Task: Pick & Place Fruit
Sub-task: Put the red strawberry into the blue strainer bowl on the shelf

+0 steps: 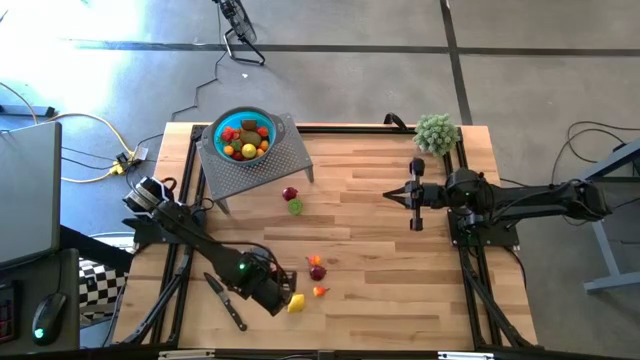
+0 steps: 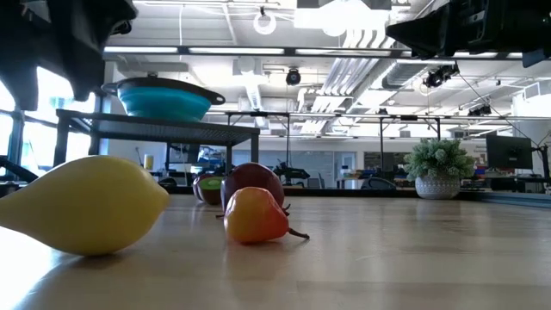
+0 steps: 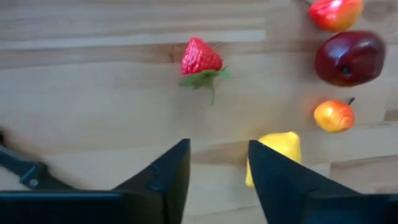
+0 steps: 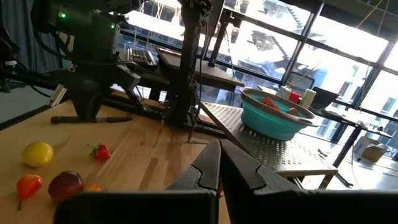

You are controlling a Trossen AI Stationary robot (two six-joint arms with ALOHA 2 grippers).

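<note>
My left gripper (image 3: 217,163) points down at the near left of the table (image 1: 400,290), open, with bare wood between its fingers. A yellow lemon (image 3: 280,148) lies below one finger. Ahead of the fingers lie a strawberry (image 3: 200,57), a maroon fruit (image 3: 349,57), a small orange fruit (image 3: 334,116) and a red-orange one (image 3: 336,12). A teal bowl (image 1: 243,137) with several fruits stands on a grey perforated stand (image 1: 285,165) at the far left. My right gripper (image 4: 219,165) hovers level at the right, shut and holding nothing. My left gripper hovers well above the lemon (image 3: 283,144), clear of it. The lemon rests on the table.
A black-handled knife (image 1: 225,300) lies left of my left gripper. A maroon fruit (image 1: 290,194) and a green one (image 1: 295,207) lie mid-table below the stand. A fuzzy green plant ball (image 1: 436,132) sits at the far right. Bare wood spreads across the middle and right.
</note>
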